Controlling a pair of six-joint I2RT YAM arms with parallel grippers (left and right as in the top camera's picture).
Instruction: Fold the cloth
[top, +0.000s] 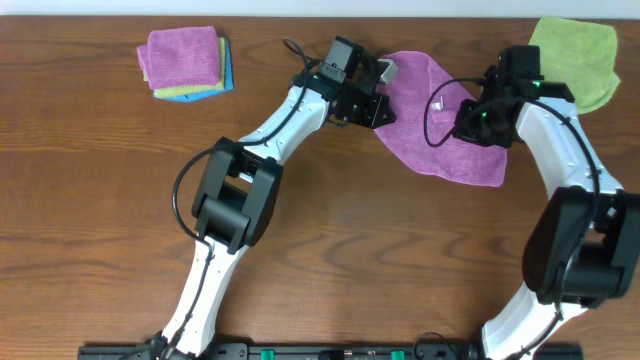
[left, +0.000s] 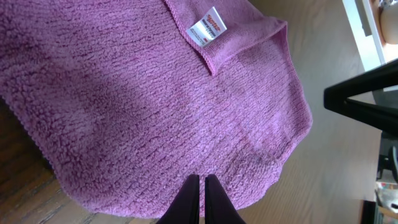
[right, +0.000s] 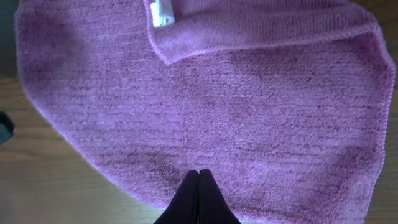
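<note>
Overhead, the brown wooden desk (top: 330, 230) fills the frame, and the left arm (top: 240, 190) and right arm (top: 570, 200) reach up from 6 o'clock. The cloth (top: 445, 145), purple and fuzzy, lies spread but rumpled at about 1 o'clock on the desk, between the two arms. A lime-green cloth (top: 575, 55) sits at 2 o'clock, just beside the right arm. A stack of folded cloths (top: 185, 62), purple on top, rests at 11 o'clock, well apart from the rest. One corner of the cloth is turned over, showing a white tag (left: 207, 26). The left end effector (left: 202, 182) is at the cloth's 9 o'clock edge, fingers together above the fabric. The right end effector (right: 198, 175) is at the 3 o'clock edge, likewise closed above the cloth
</note>
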